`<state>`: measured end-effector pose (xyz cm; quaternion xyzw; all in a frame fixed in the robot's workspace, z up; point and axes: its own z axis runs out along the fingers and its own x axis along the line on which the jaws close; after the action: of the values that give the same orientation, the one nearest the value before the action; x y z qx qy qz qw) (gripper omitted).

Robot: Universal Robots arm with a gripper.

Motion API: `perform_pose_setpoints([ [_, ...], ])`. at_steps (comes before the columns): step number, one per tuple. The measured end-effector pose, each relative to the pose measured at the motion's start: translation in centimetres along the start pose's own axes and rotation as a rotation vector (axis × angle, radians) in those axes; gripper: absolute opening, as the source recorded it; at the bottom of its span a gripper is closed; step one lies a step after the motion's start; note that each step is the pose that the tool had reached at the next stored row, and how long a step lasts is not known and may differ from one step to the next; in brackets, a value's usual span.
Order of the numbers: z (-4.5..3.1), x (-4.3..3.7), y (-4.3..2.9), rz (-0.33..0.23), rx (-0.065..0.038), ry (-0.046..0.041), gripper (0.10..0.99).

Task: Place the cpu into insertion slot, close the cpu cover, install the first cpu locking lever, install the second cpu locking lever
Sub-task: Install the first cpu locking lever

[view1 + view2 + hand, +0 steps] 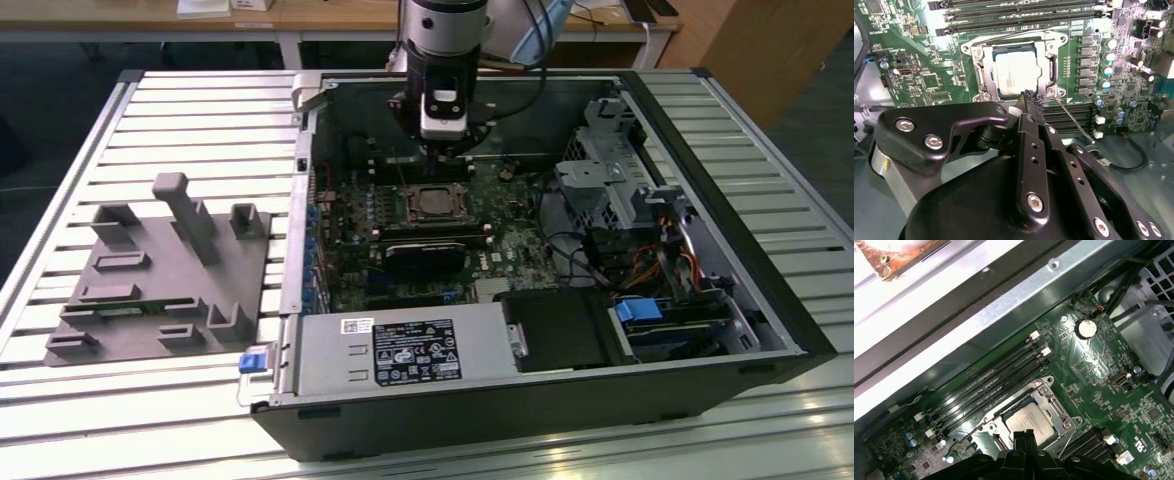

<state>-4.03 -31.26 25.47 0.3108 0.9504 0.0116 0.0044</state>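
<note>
Open case (441, 425) with board (514, 245) lying flat. Gripper (1030, 97), jaws together and empty, hovering just over one corner of the cover (980, 75). Cpu (1016, 70) seated in slot (1050, 65) beneath cover. Unlatched lever (1074, 122) slanting away from that corner.

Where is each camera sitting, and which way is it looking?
Exterior view: off the arm, looking down into the open computer case; the arm and gripper show.
Second wrist view: rides on the arm, looking along the gripper at the cpu on the motherboard.
First wrist view: rides on the arm, facing the cpu and memory slots; the gripper shows.
Shared: both wrist views show the cpu, its cpu cover and the shut gripper.
</note>
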Motion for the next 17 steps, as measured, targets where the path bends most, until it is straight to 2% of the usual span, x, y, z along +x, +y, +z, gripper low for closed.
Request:
perform_pose_setpoints([
  [17, 0.00, 0.00, 0.00, -0.127, 0.000, 0.0031, 0.106],
])
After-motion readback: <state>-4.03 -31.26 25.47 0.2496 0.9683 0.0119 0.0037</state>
